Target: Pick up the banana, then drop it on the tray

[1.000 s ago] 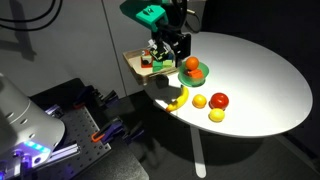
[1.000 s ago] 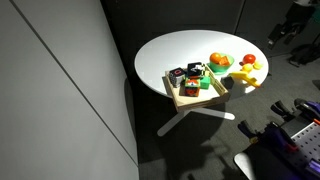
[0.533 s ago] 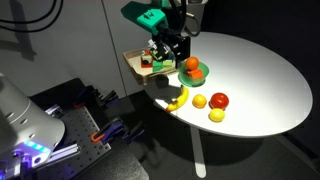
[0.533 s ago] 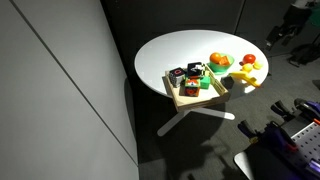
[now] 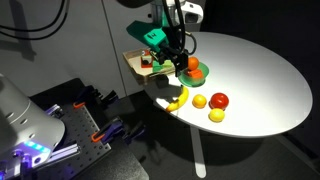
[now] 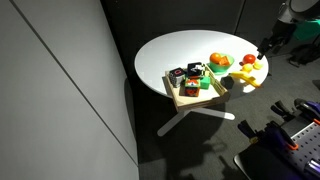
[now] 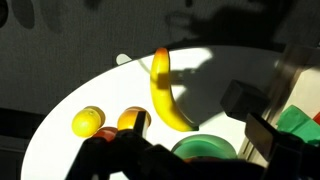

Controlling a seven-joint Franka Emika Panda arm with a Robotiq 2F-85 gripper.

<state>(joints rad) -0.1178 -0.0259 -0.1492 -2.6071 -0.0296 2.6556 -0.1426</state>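
Note:
The banana is yellow and curved and lies on the white table near its edge; it also shows in an exterior view and in the wrist view. The tan tray sits at the table's rim and holds several small items; it also shows in an exterior view. My gripper hangs open and empty above the table between the tray and the green bowl, apart from the banana. In the wrist view its dark fingers frame the lower edge.
A green bowl holds an orange ball. An orange-yellow fruit, a red fruit and a yellow lemon-like fruit lie beside the banana. The table edge is close to the banana.
The arm has come lower and shifted toward the fruits. The banana, fruits and tray have not moved.

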